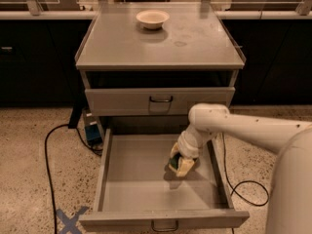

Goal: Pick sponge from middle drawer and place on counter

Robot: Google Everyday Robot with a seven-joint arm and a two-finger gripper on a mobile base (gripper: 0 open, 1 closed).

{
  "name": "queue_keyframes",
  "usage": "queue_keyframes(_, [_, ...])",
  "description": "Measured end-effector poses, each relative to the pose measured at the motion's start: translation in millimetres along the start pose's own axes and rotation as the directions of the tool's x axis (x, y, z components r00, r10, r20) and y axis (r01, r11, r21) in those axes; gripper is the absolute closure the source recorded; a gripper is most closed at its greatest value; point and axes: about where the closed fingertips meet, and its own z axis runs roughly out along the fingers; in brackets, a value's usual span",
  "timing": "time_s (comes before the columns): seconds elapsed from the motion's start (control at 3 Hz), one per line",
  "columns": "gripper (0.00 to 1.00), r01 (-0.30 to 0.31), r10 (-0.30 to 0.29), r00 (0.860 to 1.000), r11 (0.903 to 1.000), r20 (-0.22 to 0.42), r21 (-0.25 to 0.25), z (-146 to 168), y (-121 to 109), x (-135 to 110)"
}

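Gripper [183, 164] low inside the middle drawer [141, 199], right of the tray's centre and nearer the right side wall than the left. Jaws drawn in narrow and clamped on the sponge [174, 161]. The sponge's dark green face shows on the left side of the grip, with a pale yellow edge under and beside it. How much of the sponge sits between the jaws cannot be told, since the wrist covers the upper part.

A soft shadow [171, 182] lies on the drawer floor just in front of the gripper, apart from the sponge. The sponge looks held clear of the floor rather than resting on it.

White arm [253, 130] comes in from the right edge, bends at a rounded joint above the drawer's right wall, and drops down into the tray.

Middle drawer pulled fully out toward the camera, with a dark wire handle [164, 225] on its front lip. Above it the upper drawer [122, 101] stands slightly out, showing only its flat front and a small handle.

Counter [146, 48] grey and matte, with faint ring stains toward the right. A round cream bowl [152, 18] sits near its back edge, well apart from the gripper.

On the speckled floor to the left: black cable [47, 155], a small blue box [91, 132] against the cabinet base, and a blue tape cross [68, 221].
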Motion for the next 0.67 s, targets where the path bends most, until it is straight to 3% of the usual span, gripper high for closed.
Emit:
queue_keyframes(0.33, [1.00, 0.028, -0.028, 1.000, 0.9993, 0.001, 0.026, -106, -23, -36])
queue_keyframes(0.67, [1.00, 0.078, -0.079, 0.996, 0.9966, 0.038, 0.027, -180, -50, -73])
